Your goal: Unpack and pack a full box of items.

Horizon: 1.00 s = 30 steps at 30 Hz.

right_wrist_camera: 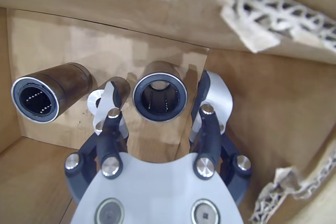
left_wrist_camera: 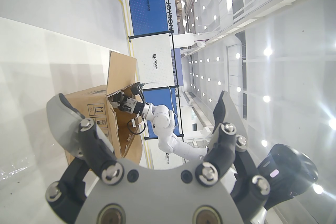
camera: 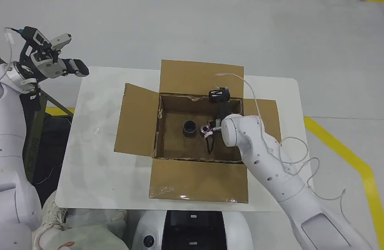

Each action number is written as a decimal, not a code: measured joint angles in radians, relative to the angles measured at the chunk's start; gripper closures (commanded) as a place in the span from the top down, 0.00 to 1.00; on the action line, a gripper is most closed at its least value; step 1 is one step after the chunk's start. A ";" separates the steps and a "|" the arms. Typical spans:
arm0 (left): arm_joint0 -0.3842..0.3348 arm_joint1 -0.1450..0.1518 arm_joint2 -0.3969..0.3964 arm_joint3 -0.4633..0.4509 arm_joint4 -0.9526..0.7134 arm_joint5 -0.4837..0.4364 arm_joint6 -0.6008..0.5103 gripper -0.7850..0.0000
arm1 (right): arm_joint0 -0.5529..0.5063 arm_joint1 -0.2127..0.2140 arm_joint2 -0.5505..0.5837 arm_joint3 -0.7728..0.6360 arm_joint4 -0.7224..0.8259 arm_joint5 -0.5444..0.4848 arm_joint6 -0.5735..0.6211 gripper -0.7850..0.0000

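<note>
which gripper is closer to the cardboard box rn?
Right. The right gripper is down inside the cardboard box; the left gripper hangs past the table corner, well clear of it.

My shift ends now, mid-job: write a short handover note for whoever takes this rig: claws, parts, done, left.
Left claw: open, empty, held up beyond the table corner.
Right claw: open, down inside the cardboard box, straddling one metal cylinder, not closed on it.
Two more cylinders: stand beside it on the box floor.
Done: flaps open, claw lined up.
Left: probably close, lift that cylinder out, then the other two; repacking follows.
</note>
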 measured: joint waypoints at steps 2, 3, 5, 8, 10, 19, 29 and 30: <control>0.000 0.000 0.000 0.000 0.000 0.000 0.000 1.00 | 0.006 -0.004 -0.002 0.013 0.004 -0.005 -0.002 0.40; 0.000 0.000 0.000 0.000 0.000 0.000 0.000 1.00 | 0.009 -0.006 -0.003 0.018 0.004 -0.008 -0.003 0.32; 0.000 0.000 0.000 0.000 0.000 0.000 0.000 1.00 | 0.014 -0.010 -0.006 0.028 0.004 -0.013 -0.004 0.05; 0.000 0.000 0.000 0.000 0.000 0.000 0.000 1.00 | 0.018 -0.014 -0.007 0.036 0.003 -0.016 -0.003 0.00; 0.000 0.000 0.000 0.000 0.000 0.000 0.000 1.00 | 0.017 -0.016 -0.006 0.031 -0.004 -0.017 -0.001 0.00; 0.000 0.000 0.000 0.000 0.000 0.000 0.000 1.00 | -0.046 -0.005 0.029 -0.106 -0.068 -0.031 0.018 0.00; 0.000 0.000 0.000 0.000 0.000 0.000 0.000 1.00 | -0.200 0.025 0.089 -0.398 -0.201 -0.091 0.070 0.00; 0.000 0.000 0.000 0.000 0.000 0.000 0.000 1.00 | -0.216 0.027 0.093 -0.428 -0.215 -0.098 0.073 0.00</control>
